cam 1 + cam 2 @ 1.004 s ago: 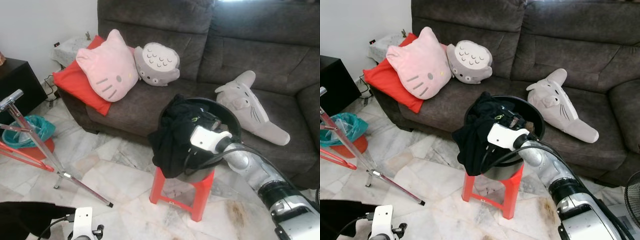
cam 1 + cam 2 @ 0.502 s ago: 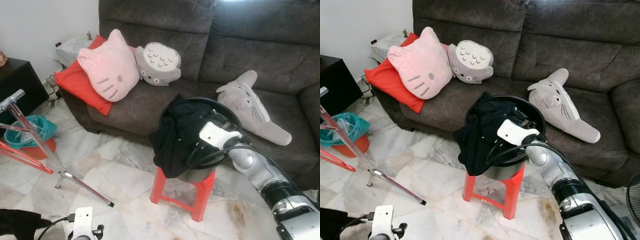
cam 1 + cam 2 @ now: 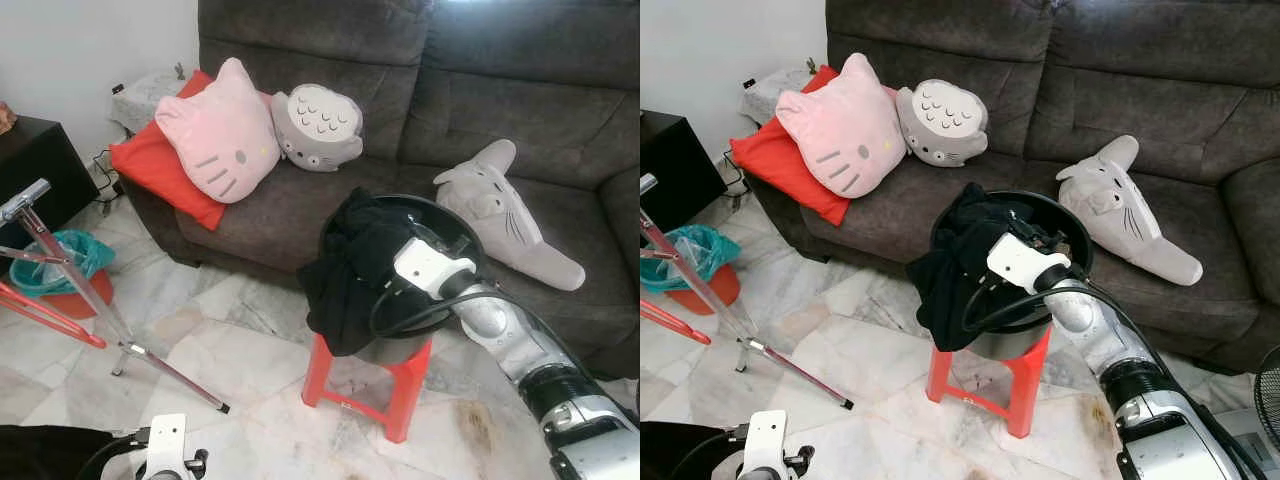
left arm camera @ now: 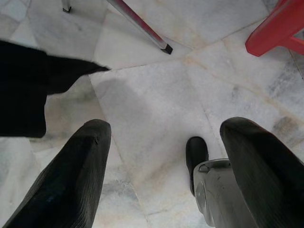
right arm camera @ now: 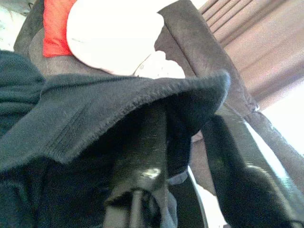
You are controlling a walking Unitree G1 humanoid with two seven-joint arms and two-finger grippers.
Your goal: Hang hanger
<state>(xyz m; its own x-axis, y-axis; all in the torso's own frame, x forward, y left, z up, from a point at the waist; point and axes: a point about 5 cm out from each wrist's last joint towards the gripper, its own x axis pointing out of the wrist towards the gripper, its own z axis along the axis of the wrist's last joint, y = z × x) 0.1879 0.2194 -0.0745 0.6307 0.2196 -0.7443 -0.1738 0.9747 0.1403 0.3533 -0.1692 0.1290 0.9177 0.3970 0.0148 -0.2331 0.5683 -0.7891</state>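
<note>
right gripper (image 5: 185,142) is at the black tub (image 3: 455,232) on the red stool (image 3: 385,385), jaws parted around dark clothing (image 3: 350,270), grasp unconfirmed. no hanger identifiable. left gripper (image 4: 156,171) hangs over the floor, jaws wide, empty. retrieval stage only.

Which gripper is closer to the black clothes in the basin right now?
Right. The right gripper is in the black clothes; the left gripper hangs low over the floor.

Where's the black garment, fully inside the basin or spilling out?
Spilling out: black garment drapes over the basin rim, hanging toward the red stool.
</note>
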